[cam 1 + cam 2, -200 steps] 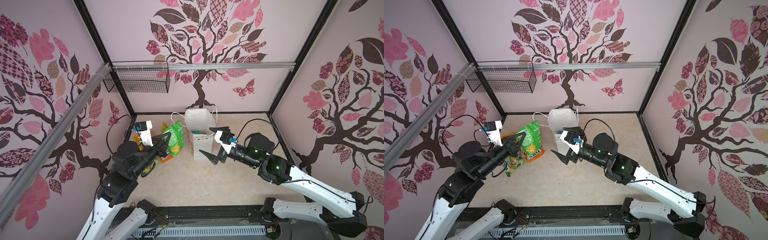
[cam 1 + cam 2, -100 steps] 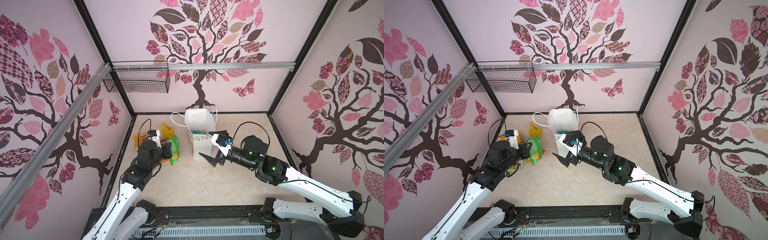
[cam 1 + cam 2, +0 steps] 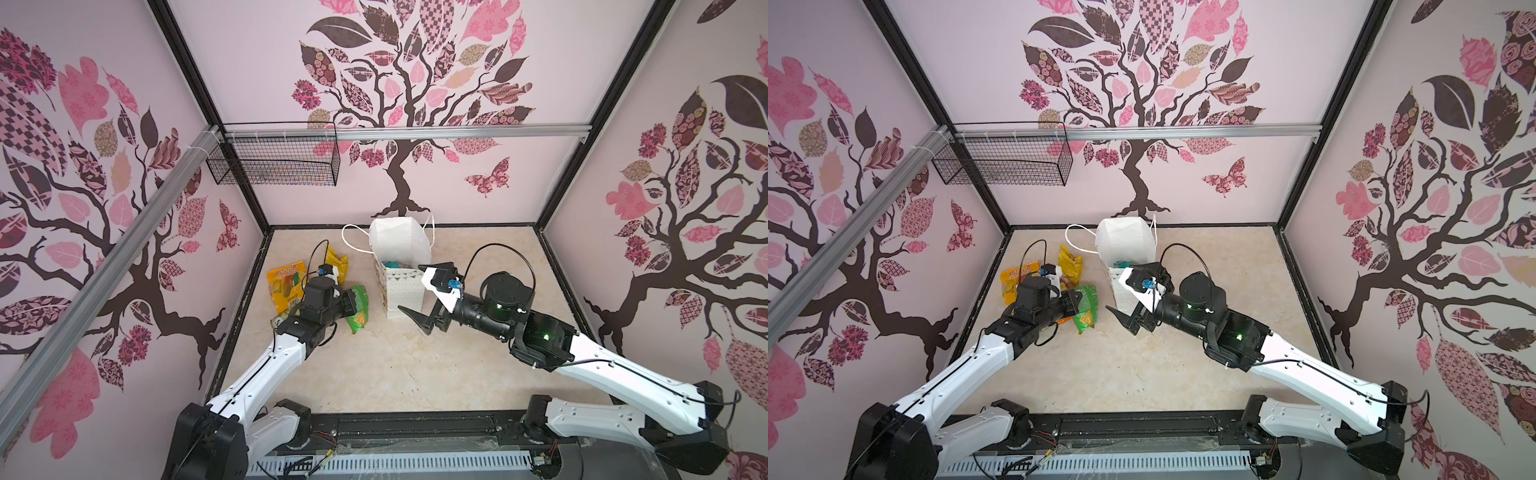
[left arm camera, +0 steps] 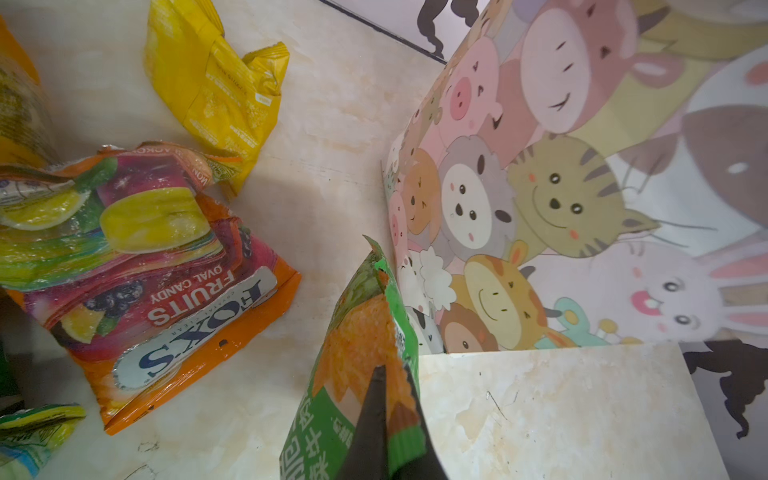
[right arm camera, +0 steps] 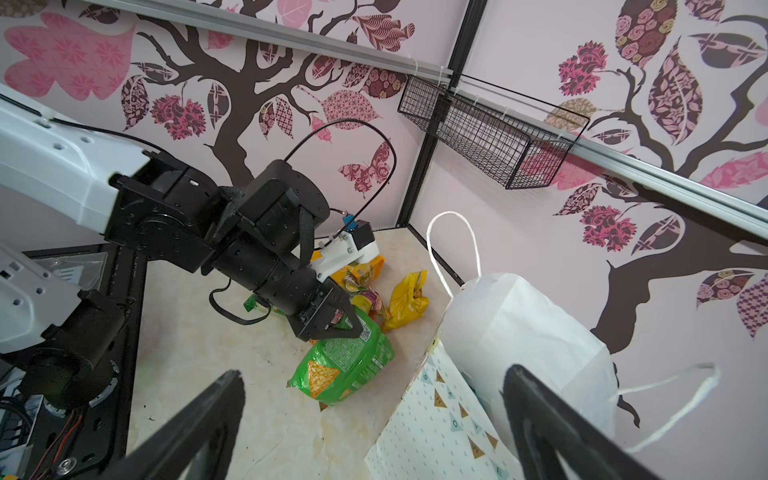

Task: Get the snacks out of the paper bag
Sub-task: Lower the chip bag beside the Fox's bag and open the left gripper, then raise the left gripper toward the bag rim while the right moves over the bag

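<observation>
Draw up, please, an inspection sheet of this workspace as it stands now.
Surface: beige marbled tabletop, a few dark scuffs, no spills seen.
Job's things: paper bag upright and open, a teal packet visible inside; orange packet, yellow packet and green packet are outside, left of the bag.
Clutter: nothing seen.
Grippers: left gripper shut on the green packet's edge; right gripper open at the bag's front, holding nothing.
Cables: a black cable loop arches over each wrist, clear of the bag handles.
Surroundings: black wire basket hung on the wall rail; tree-print walls.
</observation>
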{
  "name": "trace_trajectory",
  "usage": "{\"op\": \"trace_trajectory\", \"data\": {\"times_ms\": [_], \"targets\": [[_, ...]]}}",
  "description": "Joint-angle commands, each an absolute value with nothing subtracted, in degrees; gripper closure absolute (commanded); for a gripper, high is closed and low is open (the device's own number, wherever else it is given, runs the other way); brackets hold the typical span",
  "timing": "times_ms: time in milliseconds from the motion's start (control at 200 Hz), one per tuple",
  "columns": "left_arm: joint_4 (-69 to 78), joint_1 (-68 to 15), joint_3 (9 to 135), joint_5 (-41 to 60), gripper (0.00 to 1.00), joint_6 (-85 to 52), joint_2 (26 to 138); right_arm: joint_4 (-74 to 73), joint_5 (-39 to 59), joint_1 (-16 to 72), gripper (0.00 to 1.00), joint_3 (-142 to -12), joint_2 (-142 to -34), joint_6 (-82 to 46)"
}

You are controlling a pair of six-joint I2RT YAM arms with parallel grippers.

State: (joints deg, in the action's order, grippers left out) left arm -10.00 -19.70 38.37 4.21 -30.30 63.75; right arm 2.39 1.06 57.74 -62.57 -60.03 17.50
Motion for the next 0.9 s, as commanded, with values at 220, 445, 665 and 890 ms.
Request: {"op": "trace_trajectory", "data": {"times_ms": [220, 445, 665, 890], "targets": [[-8.4, -18.8, 34.1, -3.9, 0.93, -28.6, 67.1, 3.5, 0.2, 58.1, 0.0, -64.1, -60.6, 15.7], [-11.7, -18.8, 35.6, -11.8, 0.81, -27.5, 70.3, 4.0, -0.2, 58.1, 0.0, -64.6, -60.7, 15.7], [-14.7, -18.8, 37.9, -15.6, 0.7, -26.5, 72.4, 4.8, -0.9, 58.1, 0.0, -65.6, -61.3, 15.7], [-16.8, -18.8, 39.4, -15.9, 0.51, -26.7, 68.6, 10.0, -5.5, 58.0, 0.0, -71.2, -65.3, 13.6]]}}
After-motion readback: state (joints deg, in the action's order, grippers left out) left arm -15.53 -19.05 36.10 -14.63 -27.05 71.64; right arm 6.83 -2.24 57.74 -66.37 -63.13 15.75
